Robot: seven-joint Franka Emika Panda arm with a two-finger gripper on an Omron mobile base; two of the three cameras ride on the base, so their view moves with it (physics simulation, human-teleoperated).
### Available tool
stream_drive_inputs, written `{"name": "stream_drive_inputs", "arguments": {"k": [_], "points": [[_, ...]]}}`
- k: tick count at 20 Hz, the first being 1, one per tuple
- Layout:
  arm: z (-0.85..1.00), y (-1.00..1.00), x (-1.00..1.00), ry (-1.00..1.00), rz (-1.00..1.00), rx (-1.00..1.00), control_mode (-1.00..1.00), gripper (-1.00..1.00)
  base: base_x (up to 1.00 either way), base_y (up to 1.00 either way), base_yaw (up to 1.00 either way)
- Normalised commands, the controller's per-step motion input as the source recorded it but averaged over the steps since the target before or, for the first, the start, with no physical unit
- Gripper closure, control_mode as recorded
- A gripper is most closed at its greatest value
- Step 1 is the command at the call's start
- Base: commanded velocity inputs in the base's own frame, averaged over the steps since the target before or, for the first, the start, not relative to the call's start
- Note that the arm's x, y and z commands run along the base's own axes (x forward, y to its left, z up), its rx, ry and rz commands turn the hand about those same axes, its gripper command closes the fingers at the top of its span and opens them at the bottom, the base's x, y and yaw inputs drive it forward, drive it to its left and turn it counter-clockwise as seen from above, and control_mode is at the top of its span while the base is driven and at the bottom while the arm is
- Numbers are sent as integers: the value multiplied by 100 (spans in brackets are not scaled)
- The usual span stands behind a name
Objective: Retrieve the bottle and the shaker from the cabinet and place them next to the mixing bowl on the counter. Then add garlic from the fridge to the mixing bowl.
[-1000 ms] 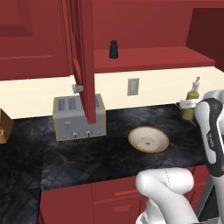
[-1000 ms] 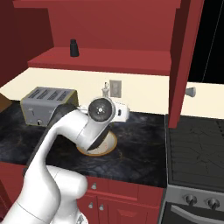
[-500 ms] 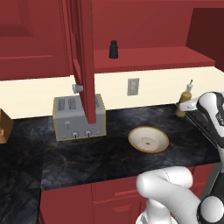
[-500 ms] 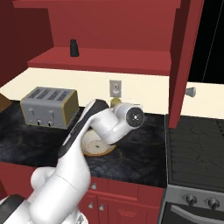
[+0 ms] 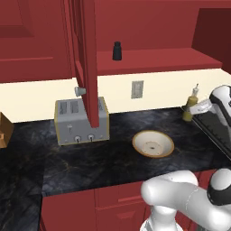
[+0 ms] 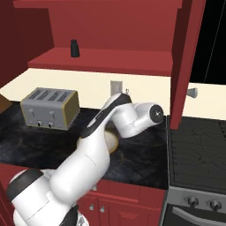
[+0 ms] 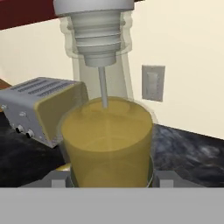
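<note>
My gripper (image 5: 196, 109) is shut on the olive-yellow bottle (image 5: 189, 107), upright and low over the black counter (image 5: 90, 162), behind and to the right of the mixing bowl (image 5: 153, 144). In the hand view the bottle (image 7: 106, 140) stands close up between the fingertips (image 7: 162, 179). I cannot tell whether its base touches the counter. The black shaker (image 5: 117, 50) stands on the shelf of the red cabinet (image 5: 158, 58), whose door (image 5: 88, 63) hangs open. From the right, my arm covers most of the bowl (image 6: 113, 143); the shaker (image 6: 75, 48) is up on the shelf.
A silver toaster (image 5: 81, 121) stands left of the bowl, under the open door's edge. A wall outlet (image 5: 137, 89) is on the cream backsplash. A stove (image 6: 198, 150) adjoins the counter at the right, below a second open door (image 6: 187, 57).
The arm has swung to the right, its wrist turning. The bottle has kept about the same height while staying in the grip.
</note>
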Motion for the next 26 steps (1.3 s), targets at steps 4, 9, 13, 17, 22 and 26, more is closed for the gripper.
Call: {"name": "stream_drive_inputs", "arguments": {"k": [4,9,13,17,22,26], "points": [[-84,-8,33,9,0,0,-100,100,0,0,0],[-71,-21,36,2,0,0,-100,100,0,0,0],[-54,-6,24,0,3,0,-100,100,0,0,0],[-38,0,7,0,16,0,-100,100,0,0,0],[-21,0,1,-1,21,0,-100,100,0,0,0],[-28,4,3,0,21,0,-100,100,0,0,0]]}}
